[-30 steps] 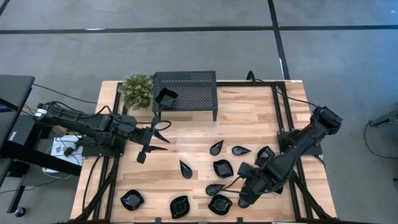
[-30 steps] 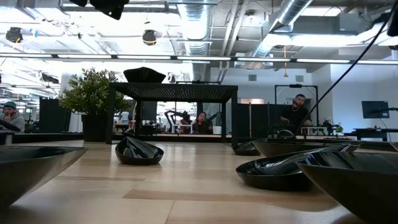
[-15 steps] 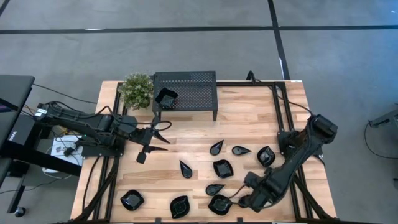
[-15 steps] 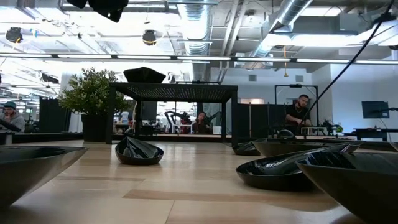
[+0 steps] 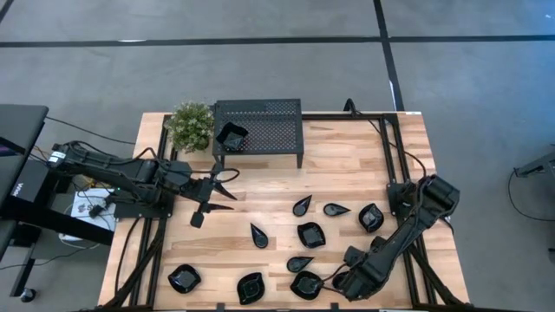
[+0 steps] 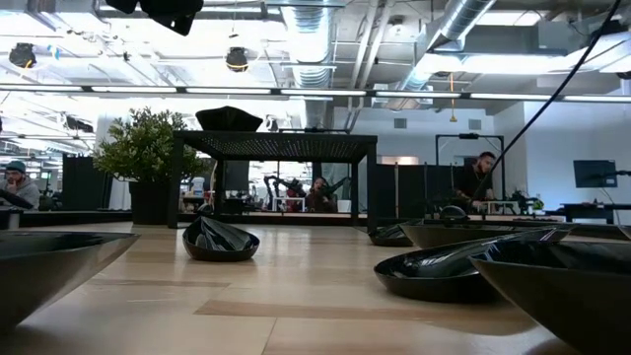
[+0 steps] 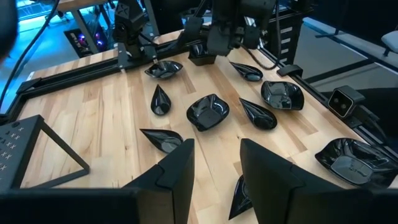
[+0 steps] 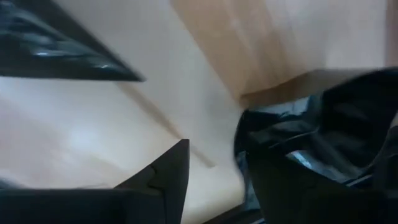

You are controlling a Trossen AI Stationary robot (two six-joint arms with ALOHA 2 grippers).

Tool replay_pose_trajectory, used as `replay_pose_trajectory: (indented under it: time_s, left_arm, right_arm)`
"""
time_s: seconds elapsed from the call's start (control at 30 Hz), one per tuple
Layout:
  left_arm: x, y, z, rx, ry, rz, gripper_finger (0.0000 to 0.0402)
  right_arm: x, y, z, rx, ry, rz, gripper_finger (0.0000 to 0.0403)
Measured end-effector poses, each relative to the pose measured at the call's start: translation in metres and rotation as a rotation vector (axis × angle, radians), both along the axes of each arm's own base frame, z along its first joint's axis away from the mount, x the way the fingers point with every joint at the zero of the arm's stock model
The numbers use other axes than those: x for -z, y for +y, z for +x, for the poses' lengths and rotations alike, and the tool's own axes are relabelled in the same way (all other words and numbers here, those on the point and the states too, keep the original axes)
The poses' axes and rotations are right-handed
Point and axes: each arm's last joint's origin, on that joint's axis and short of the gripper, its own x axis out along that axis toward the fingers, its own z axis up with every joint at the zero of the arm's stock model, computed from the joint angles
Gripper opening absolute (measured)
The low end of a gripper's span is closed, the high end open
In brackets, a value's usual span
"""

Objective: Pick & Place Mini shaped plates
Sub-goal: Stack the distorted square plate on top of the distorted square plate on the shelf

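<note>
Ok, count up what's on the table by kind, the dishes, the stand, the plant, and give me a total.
Stand: 1
Potted plant: 1
Black dishes on the tabletop: 11
Black dish on top of the stand: 1
Total: 14 in view; the right arm may hide more dishes.
</note>
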Motion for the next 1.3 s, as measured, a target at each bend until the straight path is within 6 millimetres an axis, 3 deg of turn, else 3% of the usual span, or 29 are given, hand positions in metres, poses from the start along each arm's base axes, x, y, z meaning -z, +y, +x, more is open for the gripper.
replay_pose_trajectory:
  time_s: [0.2, 0.33, 0.5, 0.63, 0.9, 1.13, 1.3]
  left_arm:
    - [0.000, 0.000, 0.000, 0.000, 0.000, 0.000, 0.0131]
    - [0.000, 0.000, 0.000, 0.000, 0.000, 0.000, 0.0131]
    - [0.000, 0.000, 0.000, 0.000, 0.000, -0.001, 0.0131]
    - [0.000, 0.000, 0.000, 0.000, 0.000, 0.000, 0.0131]
    - [0.000, -0.001, 0.000, 0.020, 0.000, -0.009, 0.0131]
    - [0.005, -0.011, 0.014, 0.227, 0.006, -0.069, 0.0131]
    - [0.022, -0.023, 0.040, 0.290, -0.012, -0.005, 0.0131]
  right_arm:
    - [0.010, -0.004, -0.002, -0.075, 0.066, -0.047, 0.0149]
    - [0.010, -0.004, -0.001, -0.128, 0.062, -0.022, 0.0105]
    - [0.007, -0.007, 0.002, -0.141, 0.056, -0.004, 0.0020]
    - [0.004, -0.008, 0.010, -0.178, 0.037, 0.037, 0.0011]
    - [-0.035, -0.006, 0.049, -0.298, -0.139, 0.088, 0.0003]
    - [-0.071, -0.014, 0.090, -0.759, -0.443, -0.073, 0.0002]
    - [-0.079, -0.029, 0.123, -0.948, -0.605, -0.151, 0.0003]
